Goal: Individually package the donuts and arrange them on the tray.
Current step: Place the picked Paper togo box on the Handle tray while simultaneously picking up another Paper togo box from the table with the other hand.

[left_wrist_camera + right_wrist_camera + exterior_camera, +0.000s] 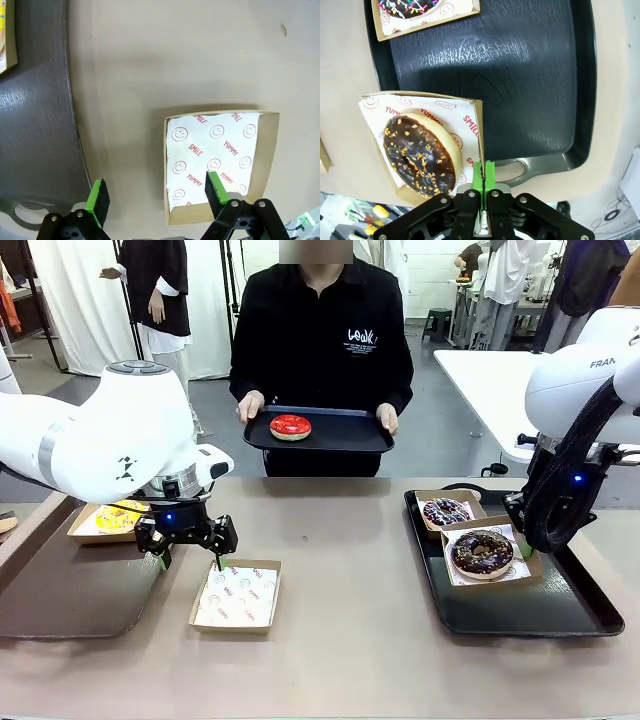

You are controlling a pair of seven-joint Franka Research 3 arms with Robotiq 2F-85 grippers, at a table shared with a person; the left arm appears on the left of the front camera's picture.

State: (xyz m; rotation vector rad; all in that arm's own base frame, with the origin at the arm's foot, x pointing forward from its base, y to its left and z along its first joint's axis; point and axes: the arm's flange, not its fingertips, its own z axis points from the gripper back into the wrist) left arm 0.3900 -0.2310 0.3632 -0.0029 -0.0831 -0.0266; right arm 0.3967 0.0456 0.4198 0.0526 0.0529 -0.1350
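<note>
Beige surface point(350, 540): left claw point(155, 179) released, straddling one wall of an empty paper-lined box point(270, 145). Right claw point(484, 175) clenched on the wall of the cardboard box point(478, 115) holding the chocolate donut point(420, 155), above the black tray point(530, 75).

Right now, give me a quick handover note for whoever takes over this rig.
Left gripper: jaws open, astride one wall of the empty box on the table.
Right gripper: jaws shut on a wall of the near box held above the right tray.
Done: chocolate donut in that box, sprinkled donut boxed behind it, yellow donut boxed on the left tray.
To do: red donut, bare on the person's tray.
</note>
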